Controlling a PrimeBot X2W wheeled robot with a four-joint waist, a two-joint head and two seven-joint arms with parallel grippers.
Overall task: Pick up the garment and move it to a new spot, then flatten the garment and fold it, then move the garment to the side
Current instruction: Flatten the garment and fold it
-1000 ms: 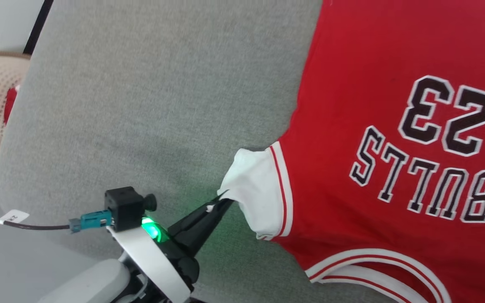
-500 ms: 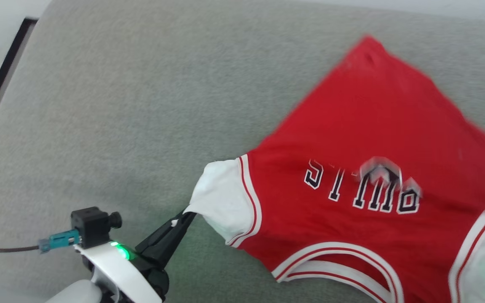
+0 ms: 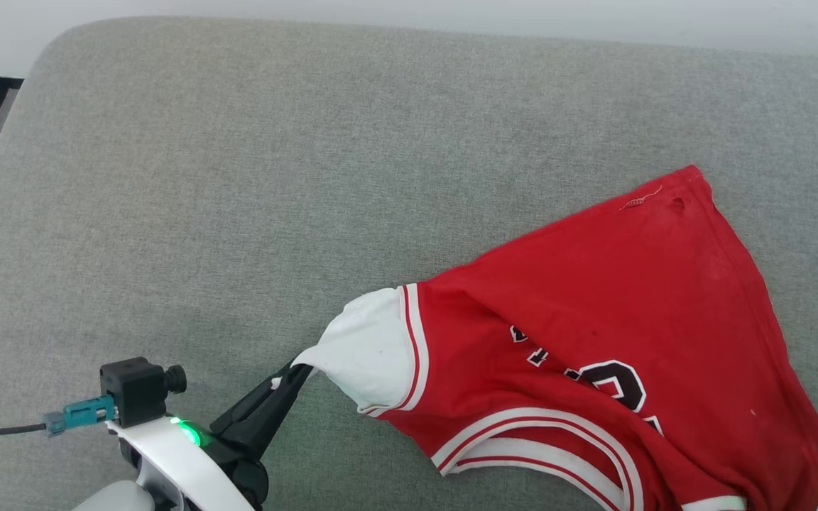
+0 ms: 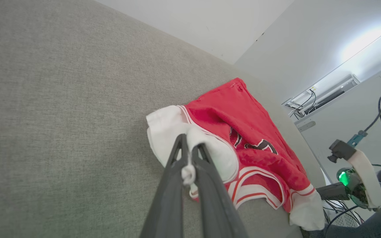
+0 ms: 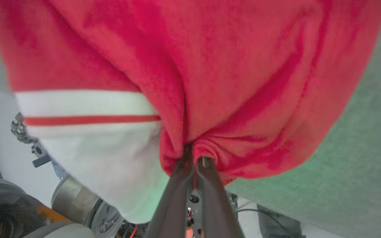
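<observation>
— So, what is the largest thing before you?

— It is the grey cushion point(image 3: 238, 177), which takes nearly all of the head view. The garment point(image 3: 664, 284) lies on it, at the near right part. It is red, with the front side up and one hem corner pointing away from me.

— Is it flat?

— Not fully. A fold of red cloth lies across the black lettering point(image 3: 615, 380), so I can read only pieces of it.

— And your hands?

— My left gripper point(image 3: 294, 370) is closed on the tip of the white sleeve point(image 3: 370, 348), and the sleeve is drawn to a point toward me. The head view gives this from above. The left wrist view gives it close, with a small knot of white cloth squeezed between the two fingers point(image 4: 174, 175).

— The right one?

— In the head view a dark part of it sits at the lower right edge. The right wrist view tells more: my right gripper point(image 5: 194, 160) is closed too, with red cloth bunched at its fingertips, and the other sleeve point(image 5: 94, 155) hangs beside them. In the left wrist view this sleeve hangs at the near edge of the cushion.

— Anything small?

— A loose thread point(image 3: 641, 200) curls near the far hem corner, and a green light point(image 3: 185, 431) shines on my left wrist.
</observation>
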